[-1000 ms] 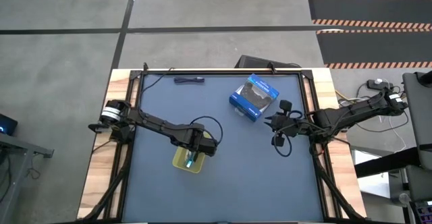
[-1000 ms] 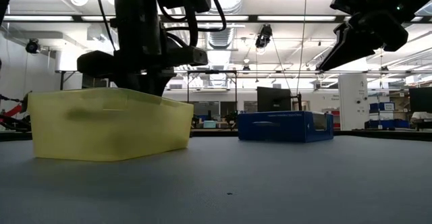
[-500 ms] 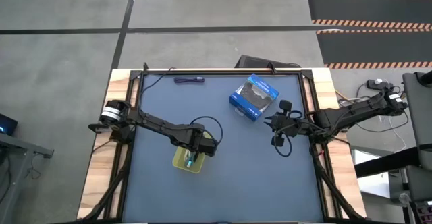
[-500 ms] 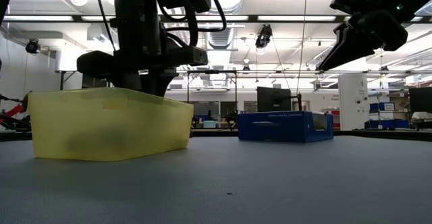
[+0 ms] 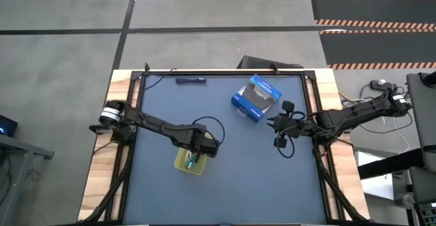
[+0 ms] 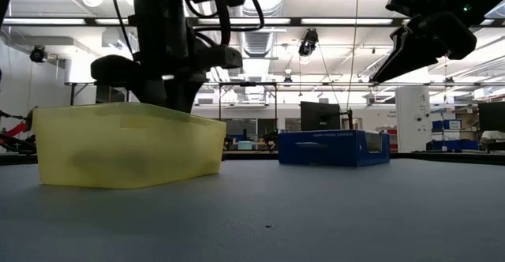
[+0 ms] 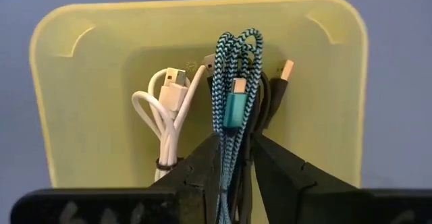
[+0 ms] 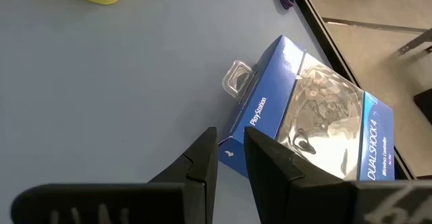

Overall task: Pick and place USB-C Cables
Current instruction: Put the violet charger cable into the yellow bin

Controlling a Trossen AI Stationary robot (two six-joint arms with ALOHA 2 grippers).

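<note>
A yellow tray (image 7: 67, 82) sits on the blue mat and holds a white cable (image 7: 165, 109), a black cable (image 7: 266, 106) and a teal-green braided cable (image 7: 233, 69). My left gripper (image 7: 236, 140) stands over the tray (image 5: 181, 167), partly open around the teal-green cable. A dark purple cable (image 5: 191, 81) lies on the mat near the table's far edge. My right gripper (image 5: 278, 132) hangs above the mat at the right, slightly open and empty, near a blue and black retail box (image 5: 256, 97). My left gripper has the teal-green cable's bundled strands (image 7: 233, 133) between its two fingers, near one end of the bundle. The fingers come from above, pointing down into the tray. The looped far end (image 7: 236, 42) and the teal plug lie on the tray floor, over the black cable.
The retail box (image 6: 331, 147) lies right of the tray (image 6: 118, 147) on the mat. Open mat spreads between the tray and the table's near edge. Black frame rails run along the table's sides. A workshop room shows beyond the table.
My left gripper has opened a little around the teal-green cable in the yellow tray. The cable's shadow behind the tray wall has gone from near the rim to the floor.
</note>
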